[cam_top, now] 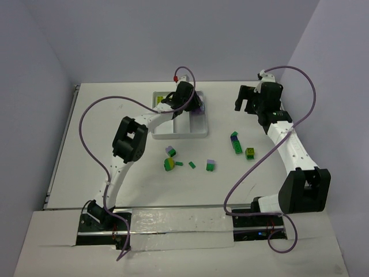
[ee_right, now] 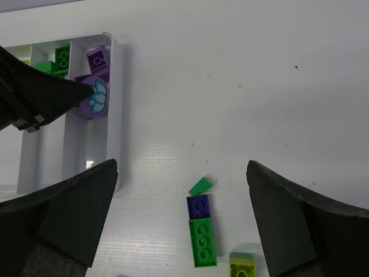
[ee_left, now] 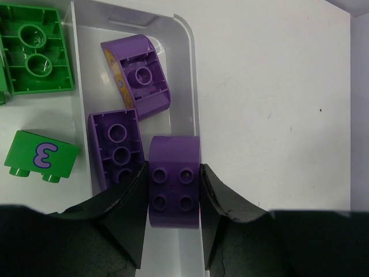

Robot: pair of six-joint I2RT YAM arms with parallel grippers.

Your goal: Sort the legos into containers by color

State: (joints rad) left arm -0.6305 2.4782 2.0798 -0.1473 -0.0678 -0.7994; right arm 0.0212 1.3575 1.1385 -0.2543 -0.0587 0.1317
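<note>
Loose legos [cam_top: 210, 165]: green, lilac and yellow-green pieces lie unsorted on the table, between the arm bases and the tray.
Right gripper [ee_right: 182, 166]: your jaws stand wide apart and hold nothing. A blue-and-green stack [ee_right: 202, 231] lies just below in its view.
Left gripper [ee_left: 173, 173]: clamped on a purple curved brick [ee_left: 174, 202].
Held brick: it hangs over the tray's right compartment [ee_left: 177, 122], close to the outer wall [ee_left: 187, 86].
Compartment axis: it runs straight away from your fingers.
Farther along: two purple bricks [ee_left: 137, 75] already lie there.
Your move: probably a straight drop, with no sideways shift.
</note>
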